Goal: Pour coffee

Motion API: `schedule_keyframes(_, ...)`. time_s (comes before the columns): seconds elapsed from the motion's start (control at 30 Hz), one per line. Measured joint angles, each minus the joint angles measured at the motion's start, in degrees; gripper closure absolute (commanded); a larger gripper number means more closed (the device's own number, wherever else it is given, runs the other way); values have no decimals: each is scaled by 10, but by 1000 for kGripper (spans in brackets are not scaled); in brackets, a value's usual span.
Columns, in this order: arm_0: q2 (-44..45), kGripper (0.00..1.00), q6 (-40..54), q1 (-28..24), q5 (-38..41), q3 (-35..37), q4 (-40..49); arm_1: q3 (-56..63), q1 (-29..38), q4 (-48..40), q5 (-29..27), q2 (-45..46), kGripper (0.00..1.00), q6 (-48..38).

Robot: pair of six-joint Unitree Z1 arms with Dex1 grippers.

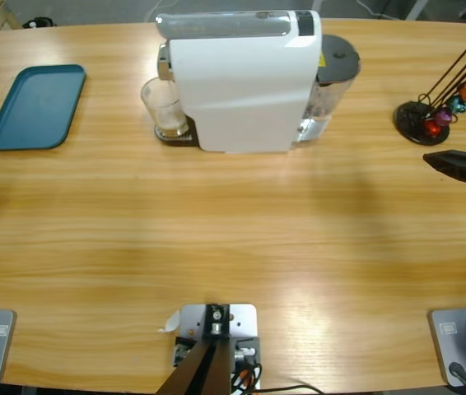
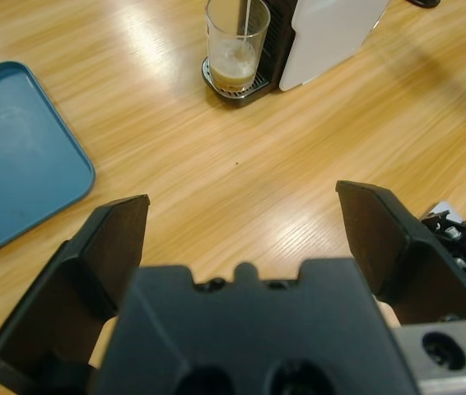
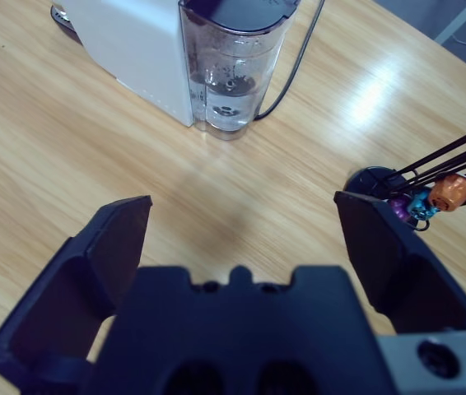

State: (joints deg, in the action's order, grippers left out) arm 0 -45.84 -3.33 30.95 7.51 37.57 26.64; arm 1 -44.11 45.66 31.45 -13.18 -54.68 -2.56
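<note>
Starting at your left, a blue tray (image 1: 35,107) lies flat on the table (image 1: 233,239), with nothing on it. Your left gripper (image 2: 241,222) hangs over bare wood with its jaws spread wide and nothing between them; in the high view only its black tip shows at the left edge. Ahead of it, a clear glass (image 2: 237,45) stands upright on the drip grate of the white coffee machine (image 1: 245,78), under the spout. The coffee (image 2: 233,70) sits in the bottom of that glass, a shallow amber layer with pale foam on top, and a thin stream looks to be running down into it, so the brew is probably not finished. Treat the glass as light but fragile and slick: you would do best to take it around the middle of its wall, above the liquid, squeezing gently and keeping it upright so it neither slips nor slops. Further right, the machine's clear water tank (image 3: 229,66) is partly full. Your right gripper (image 3: 241,222) is also wide open and empty, well away from the glass, with a black capsule stand (image 3: 418,193) holding coloured capsules just beside its right jaw.
</note>
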Motion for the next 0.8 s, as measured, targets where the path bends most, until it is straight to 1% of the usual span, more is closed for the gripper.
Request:
schedule_keyframes(0.3,9,0,-1,0,0,-4,-5,1,0,0,0,3,0,0)
schedule_keyframes(0.53,-23,0,-1,0,1,0,0,7,0,-2,-2,29,0,-5)
schedule_keyframes(0.8,-24,0,-2,0,1,9,2,8,0,-2,-2,29,0,-8)
